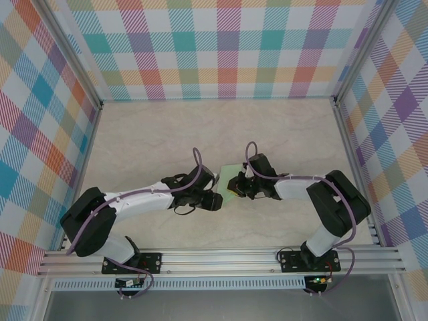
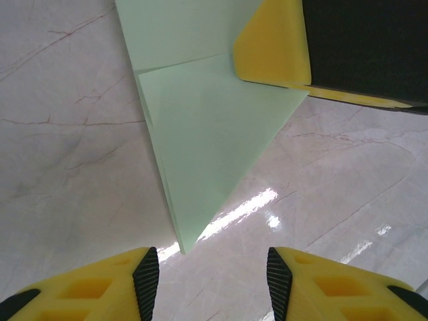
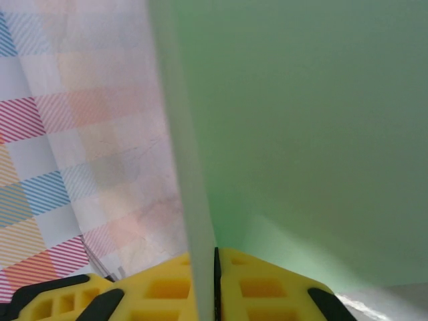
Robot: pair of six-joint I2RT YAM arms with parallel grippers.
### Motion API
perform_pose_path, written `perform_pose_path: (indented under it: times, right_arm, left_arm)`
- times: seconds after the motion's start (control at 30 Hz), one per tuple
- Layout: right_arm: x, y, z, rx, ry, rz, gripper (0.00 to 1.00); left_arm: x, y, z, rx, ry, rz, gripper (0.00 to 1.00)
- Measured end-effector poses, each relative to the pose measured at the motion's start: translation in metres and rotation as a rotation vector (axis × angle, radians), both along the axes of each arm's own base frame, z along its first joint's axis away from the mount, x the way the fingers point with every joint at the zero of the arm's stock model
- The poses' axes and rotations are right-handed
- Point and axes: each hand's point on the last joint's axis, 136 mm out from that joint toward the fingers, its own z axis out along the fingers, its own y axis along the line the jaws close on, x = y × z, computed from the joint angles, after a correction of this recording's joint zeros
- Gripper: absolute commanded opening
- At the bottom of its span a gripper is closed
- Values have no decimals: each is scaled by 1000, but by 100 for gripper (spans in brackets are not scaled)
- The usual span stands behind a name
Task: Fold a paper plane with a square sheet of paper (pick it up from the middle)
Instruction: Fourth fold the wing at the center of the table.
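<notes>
Marble table (image 2: pixel 67 167), paper sheet (image 2: pixel 207 134) pinched by right gripper (image 3: pixel 215 259), beyond left fingers (image 2: pixel 146 275)

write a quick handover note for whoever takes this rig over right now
Left gripper: fingers open, nothing between them, facing the paper's pointed tip.
Right gripper: fingers shut on the thin pale green paper sheet, pinching its edge.
Paper: between the two grippers, over the middle of the marble-look table.
Done: sheet is gripped, and a triangular folded layer shows.
Left: the remaining folds; no wings seen yet.
</notes>
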Motion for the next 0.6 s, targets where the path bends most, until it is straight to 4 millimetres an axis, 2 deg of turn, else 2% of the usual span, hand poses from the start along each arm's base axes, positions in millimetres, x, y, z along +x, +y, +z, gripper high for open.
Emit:
perform_pose_path:
  times: [0.23, 0.6]
  right_arm:
    - [0, -3, 14, -4, -19, -11, 13]
    - [-1, -3, -2, -31, 24, -8, 14]
  left_arm:
    - [-4, -12, -8, 59, -29, -41, 49]
    - [6, -24, -17, 206, -141, -38, 49]
